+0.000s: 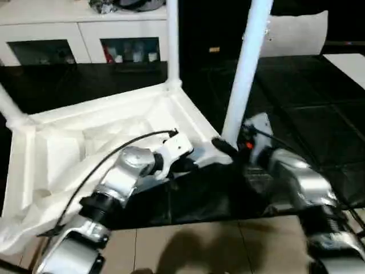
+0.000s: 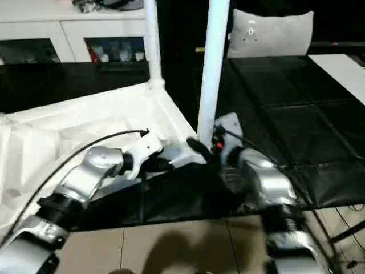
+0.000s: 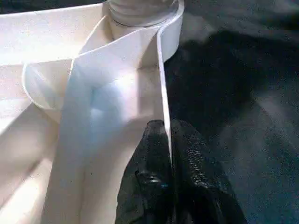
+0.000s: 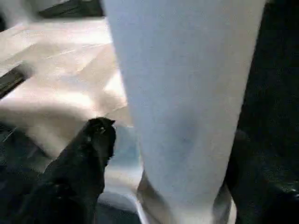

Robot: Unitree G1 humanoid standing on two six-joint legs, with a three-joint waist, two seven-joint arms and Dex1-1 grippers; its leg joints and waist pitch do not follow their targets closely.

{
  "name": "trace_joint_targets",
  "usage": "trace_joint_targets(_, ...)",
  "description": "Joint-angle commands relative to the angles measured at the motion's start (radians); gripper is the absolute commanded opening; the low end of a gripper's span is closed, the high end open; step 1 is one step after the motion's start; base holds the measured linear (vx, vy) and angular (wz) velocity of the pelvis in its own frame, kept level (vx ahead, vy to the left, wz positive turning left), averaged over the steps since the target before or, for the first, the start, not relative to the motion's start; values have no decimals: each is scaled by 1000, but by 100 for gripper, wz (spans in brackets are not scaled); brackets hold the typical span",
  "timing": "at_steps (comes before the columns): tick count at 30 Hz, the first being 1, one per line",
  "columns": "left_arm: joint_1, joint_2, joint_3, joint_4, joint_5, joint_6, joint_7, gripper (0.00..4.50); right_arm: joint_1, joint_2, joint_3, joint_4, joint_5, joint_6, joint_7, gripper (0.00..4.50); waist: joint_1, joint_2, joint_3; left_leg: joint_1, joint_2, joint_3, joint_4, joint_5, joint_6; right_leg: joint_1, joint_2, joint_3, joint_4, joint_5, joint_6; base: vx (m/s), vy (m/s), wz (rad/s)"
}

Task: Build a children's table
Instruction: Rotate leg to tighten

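Right now the left gripper (image 3: 164, 154) has its jaws pinched together on the thin side wall of the children's table (image 1: 108, 123), near the close corner. The right gripper (image 4: 177, 154) has its jaws apart, one on each side of a white leg (image 1: 245, 74) that stands up in that corner socket. I cannot tell if they touch the leg. The table lies upside down on a black-covered work table, its ribbed underside facing up. Another leg (image 1: 173, 40) stands at the far corner. Far behind, on the left, is a white cabinet (image 1: 80, 34) with glass doors.
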Motion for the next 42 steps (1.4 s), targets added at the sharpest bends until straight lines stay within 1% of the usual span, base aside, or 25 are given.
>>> trace_joint_targets(1,-29,29,-8,-10,-19,-92,-82,0,19,-46,21,-63,31,1,126,402,9,-7,-70,-5,83,-35,-57,32,162,77,-125,86,-75,-165,-48,0,0,0)
trace_joint_targets(3,-32,50,-13,-7,-34,-134,-139,0,33,-94,35,-82,39,-7,202,408,13,-8,-70,-3,89,-37,-60,27,150,74,-125,85,-75,-193,-37,0,0,0)
trace_joint_targets(4,-33,62,-18,-7,-43,-152,-174,0,39,-121,43,-84,35,-23,241,408,18,-8,-70,-2,85,-36,-58,20,143,74,-124,84,-78,-213,-31,0,0,0)
trace_joint_targets(5,-36,79,-27,-8,-50,-167,-218,0,47,-156,54,-98,49,-24,307,408,23,-10,-69,-1,88,-35,-59,22,142,73,-125,86,-76,-211,-32,0,0,0)
trace_joint_targets(6,-37,87,-31,-8,-52,-174,-236,0,52,-170,58,-109,56,-21,335,408,29,-7,-69,2,90,-36,-59,19,144,71,-123,86,-76,-212,-32,0,0,0)
trace_joint_targets(8,-37,107,-46,-9,-54,-192,-283,0,61,-197,68,-138,80,-5,399,408,36,-7,-71,3,96,-37,-59,29,148,68,-126,87,-71,-189,-45,0,0,0)
trace_joint_targets(10,-36,125,-62,-4,-59,-224,-332,0,61,-217,80,-154,91,4,446,408,43,-10,-71,2,97,-38,-58,31,151,68,-128,87,-68,-180,-52,0,0,0)
trace_joint_targets(12,-36,134,-73,3,-63,-249,-367,0,59,-230,93,-156,92,7,480,381,49,-9,-71,2,95,-36,-58,30,142,67,-128,88,-70,-196,-52,0,0,0)
trace_joint_targets(13,-34,140,-83,7,-67,-273,-403,0,57,-243,111,-149,87,-2,513,373,53,-13,-71,2,93,-35,-58,31,139,68,-127,87,-70,-204,-50,0,0,0)
trace_joint_targets(17,-26,145,-90,-8,-84,-271,-451,0,58,-252,138,-153,105,42,568,339,58,-13,-71,1,96,-36,-59,32,135,68,-128,88,-70,-210,-47,0,0,0)
trace_joint_targets(19,-26,149,-92,-12,-89,-269,-462,0,63,-253,151,-165,111,56,585,321,59,-13,-72,1,94,-36,-58,32,132,69,-128,87,-70,-214,-45,0,0,0)
trace_joint_targets(20,-26,151,-93,-12,-92,-269,-468,0,66,-254,159,-172,115,67,593,307,58,-17,-71,-1,93,-36,-59,29,129,71,-128,86,-72,-220,-39,0,0,0)
trace_joint_targets(26,-28,152,-91,-1,-96,-278,-481,0,59,-250,172,-153,118,73,616,256,52,-16,-71,-3,90,-35,-59,30,122,70,-125,84,-75,-238,-21,0,0,0)
trace_joint_targets(27,-27,150,-88,0,-98,-274,-481,0,57,-247,175,-143,117,73,621,256,51,-16,-71,-3,89,-35,-59,29,122,70,-125,84,-76,-239,-19,0,0,0)
trace_joint_targets(31,-25,142,-77,1,-106,-248,-465,0,59,-235,172,-130,126,78,629,226,50,-18,-70,-3,87,-33,-59,31,122,70,-123,84,-78,-247,-12,0,0,0)
trace_joint_targets(33,-24,126,-62,-4,-117,-206,-431,0,65,-213,157,-119,139,81,596,221,50,-17,-69,-3,87,-33,-60,25,118,70,-124,82,-80,-265,-10,0,0,0)
trace_joint_targets(34,-24,126,-62,-4,-117,-206,-431,0,65,-213,157,-119,139,81,596,219,49,-18,-69,-3,88,-34,-61,23,115,70,-124,82,-81,-271,-9,0,0,0)
trace_joint_targets(35,-24,113,-51,-8,-121,-181,-401,0,57,-183,145,-74,120,57,532,217,47,-19,-67,-3,85,-33,-61,14,112,70,-123,81,-86,-292,-3,0,0,0)
trace_joint_targets(36,-23,93,-38,-15,-118,-140,-348,0,26,-129,131,54,73,-22,427,217,43,-17,-65,-1,84,-30,-63,-6,101,65,-125,79,-91,-328,-2,0,0,0)
trace_joint_targets(37,-21,77,-30,-24,-113,-99,-304,0,-6,-86,117,167,38,-86,339,215,37,-16,-62,2,77,-29,-64,-31,77,67,-128,74,-103,-390,3,0,0,0)
trace_joint_targets(38,-21,77,-30,-24,-113,-99,-304,0,-6,-86,117,167,38,-86,339,213,20,-17,-59,-1,73,-32,-67,-43,58,73,-127,68,-110,-429,9,0,0,0)
trace_joint_targets(39,-15,41,-16,-46,-112,-35,-237,0,-63,-31,92,298,6,-118,179,213,15,-17,-60,0,74,-33,-68,-42,56,75,-126,68,-113,-433,17,0,0,0)
trace_joint_targets(40,-15,41,-16,-46,-112,-35,-237,0,-63,-31,92,298,6,-118,179,210,4,-16,-61,-2,76,-34,-68,-43,51,76,-127,68,-107,-422,8,0,0,0)
trace_joint_targets(41,-14,14,-4,-58,-112,11,-188,0,-82,-8,86,300,-5,-85,101,208,-11,-16,-61,-4,78,-39,-69,-45,51,79,-124,68,-109,-410,7,0,0,0)
trace_joint_targets(42,-17,-14,6,-62,-106,40,-135,0,-90,21,79,275,-11,-44,32,206,-22,-15,-60,1,83,-41,-70,-42,52,76,-124,71,-106,-379,-10,0,0,0)
